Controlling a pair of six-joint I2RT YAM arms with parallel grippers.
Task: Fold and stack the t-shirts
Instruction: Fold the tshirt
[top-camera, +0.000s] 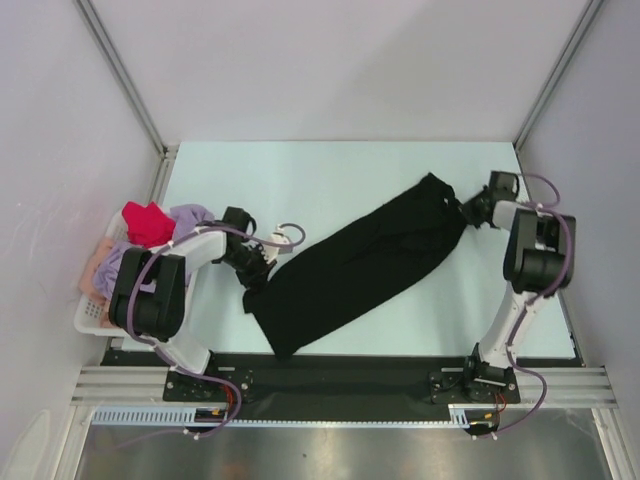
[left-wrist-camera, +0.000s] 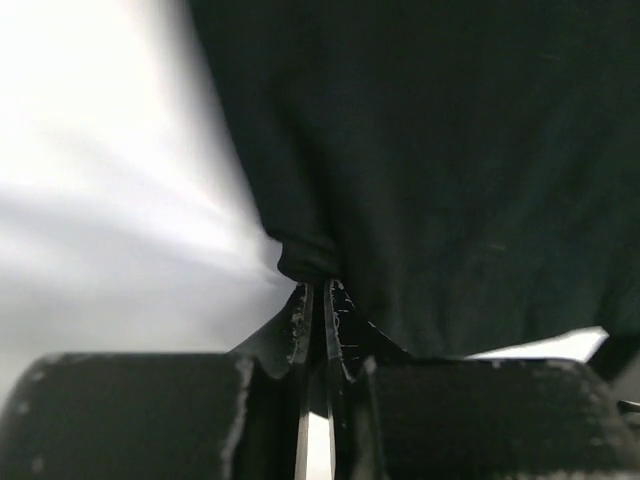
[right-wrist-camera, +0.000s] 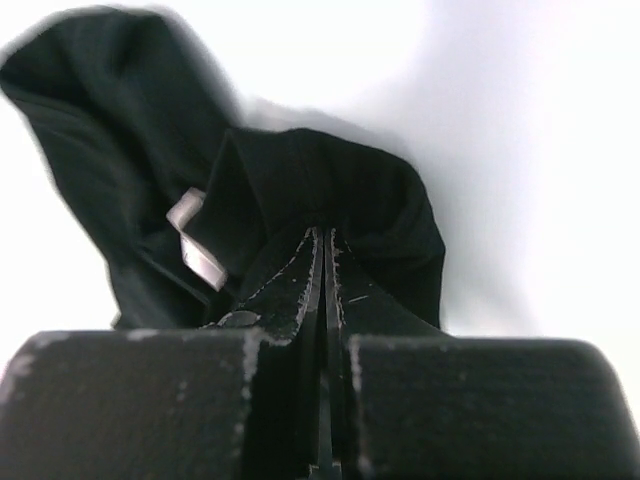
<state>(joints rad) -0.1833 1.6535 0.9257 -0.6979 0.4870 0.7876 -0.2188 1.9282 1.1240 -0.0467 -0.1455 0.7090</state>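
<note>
While the black t-shirt (top-camera: 360, 265) lies stretched slantwise across the worktop (top-camera: 300, 180), the left gripper (top-camera: 258, 274) pinches its lower end near the left edge, jaws closed on cloth, and the right gripper (top-camera: 468, 208) clamps its bunched other end by the far right corner

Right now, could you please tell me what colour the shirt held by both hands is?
Black; the shirt shows best from the top camera.
</note>
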